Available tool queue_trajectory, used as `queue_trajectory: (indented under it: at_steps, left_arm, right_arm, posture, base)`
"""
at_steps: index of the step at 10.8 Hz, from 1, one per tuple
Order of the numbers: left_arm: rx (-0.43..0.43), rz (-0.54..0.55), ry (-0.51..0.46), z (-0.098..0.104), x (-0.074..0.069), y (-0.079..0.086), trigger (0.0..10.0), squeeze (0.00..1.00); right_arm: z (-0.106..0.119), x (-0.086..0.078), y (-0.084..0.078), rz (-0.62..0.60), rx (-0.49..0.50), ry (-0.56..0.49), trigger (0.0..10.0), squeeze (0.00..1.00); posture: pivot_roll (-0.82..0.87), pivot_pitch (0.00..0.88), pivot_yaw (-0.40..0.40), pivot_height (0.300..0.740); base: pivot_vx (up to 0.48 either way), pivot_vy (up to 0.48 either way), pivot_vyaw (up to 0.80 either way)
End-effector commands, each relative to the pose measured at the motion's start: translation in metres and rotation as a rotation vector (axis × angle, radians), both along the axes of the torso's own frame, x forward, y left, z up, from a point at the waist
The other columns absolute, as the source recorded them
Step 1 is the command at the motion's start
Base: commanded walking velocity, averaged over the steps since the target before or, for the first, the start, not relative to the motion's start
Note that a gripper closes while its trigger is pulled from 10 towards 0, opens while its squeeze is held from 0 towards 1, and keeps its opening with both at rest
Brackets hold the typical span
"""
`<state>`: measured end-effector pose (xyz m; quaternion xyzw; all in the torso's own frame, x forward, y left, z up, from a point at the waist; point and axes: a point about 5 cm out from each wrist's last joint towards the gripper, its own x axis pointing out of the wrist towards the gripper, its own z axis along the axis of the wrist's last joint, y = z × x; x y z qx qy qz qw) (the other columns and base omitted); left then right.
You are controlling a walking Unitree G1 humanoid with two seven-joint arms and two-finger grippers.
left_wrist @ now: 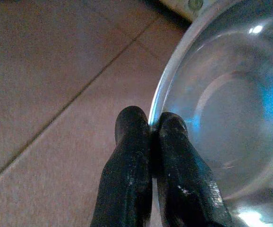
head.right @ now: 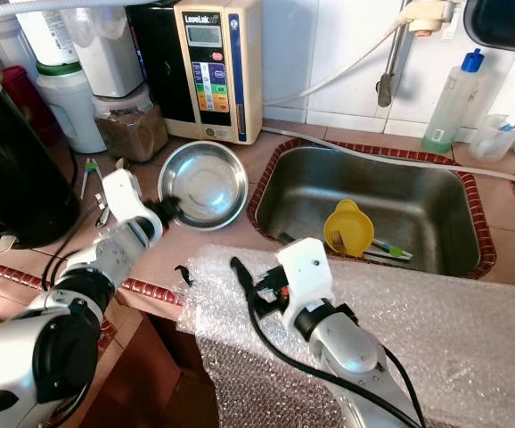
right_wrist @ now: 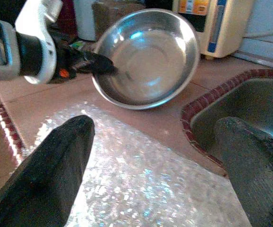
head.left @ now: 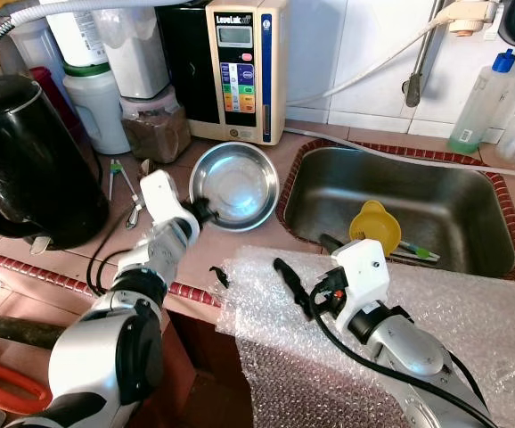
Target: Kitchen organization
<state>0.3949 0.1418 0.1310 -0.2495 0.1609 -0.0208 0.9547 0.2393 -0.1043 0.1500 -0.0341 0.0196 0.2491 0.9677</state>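
1. White tiled wall rises behind the bench.
2. The bench is laid with reddish-brown tiles, edged in dark red trim.
3. A steel sink is sunk into it.
4. Below the front edge, what may be a wooden cabinet sits in shadow.

Black kettle beside the storage jars

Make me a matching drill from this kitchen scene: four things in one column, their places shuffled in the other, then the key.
1. steel bowl
2. yellow funnel
3. bubble wrap
4. black kettle

A. inside the sink
B. under the right gripper
C. rim pinched by the left gripper
D. far left of the counter

Pairs: 1-C, 2-A, 3-B, 4-D
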Motion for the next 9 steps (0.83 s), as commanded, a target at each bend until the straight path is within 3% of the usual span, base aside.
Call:
queue_trajectory:
  at_steps: [1, 4, 5, 6, 7, 8, 9]
  left_arm:
    - [0.023, 0.030, -0.012, 0.004, 0.002, 0.008, 0.0, 0.00]
    - [0.030, 0.041, -0.119, 0.017, 0.005, 0.014, 0.0, 0.00]
    - [0.056, 0.024, -0.221, 0.029, 0.008, 0.015, 0.0, 0.00]
    - [0.079, -0.037, -0.368, 0.048, 0.010, 0.009, 0.0, 0.00]
    - [0.099, -0.080, -0.429, 0.055, 0.010, 0.004, 0.0, 0.00]
    - [0.133, -0.197, -0.528, 0.063, 0.007, -0.013, 0.0, 0.00]
    - [0.122, -0.323, -0.589, 0.066, 0.002, -0.032, 0.0, 0.00]
  right_arm:
    - [0.000, 0.003, -0.001, -0.017, -0.001, 0.003, 10.0, 1.00]
    - [-0.003, 0.005, -0.003, -0.038, -0.022, -0.001, 10.0, 0.98]
    - [-0.003, 0.007, -0.007, -0.066, -0.039, -0.019, 10.0, 0.98]
    - [0.001, 0.015, -0.019, -0.173, -0.057, -0.068, 10.0, 0.98]
    - [0.003, 0.019, -0.026, -0.218, -0.065, -0.092, 10.0, 0.94]
    - [0.010, 0.024, -0.037, -0.283, -0.046, -0.137, 10.0, 0.00]
    - [0.017, 0.029, -0.046, -0.336, -0.033, -0.177, 10.0, 0.00]
  posture:
    - [-0.01, 0.000, 0.098, 0.740]
    - [-0.01, 0.000, 0.095, 0.740]
    - [-0.01, 0.000, 0.094, 0.740]
    - [0.00, 0.000, 0.088, 0.740]
    - [0.00, 0.000, 0.085, 0.740]
    - [0.00, 0.000, 0.082, 0.740]
    - [0.00, 0.000, 0.079, 0.740]
  base:
    - [0.000, 0.000, 0.00]
    - [0.000, 0.000, 0.00]
    - [0.000, 0.000, 0.00]
    - [0.000, 0.000, 0.00]
    - [0.000, 0.000, 0.00]
    - [0.000, 0.000, 0.00]
    - [0.000, 0.000, 0.00]
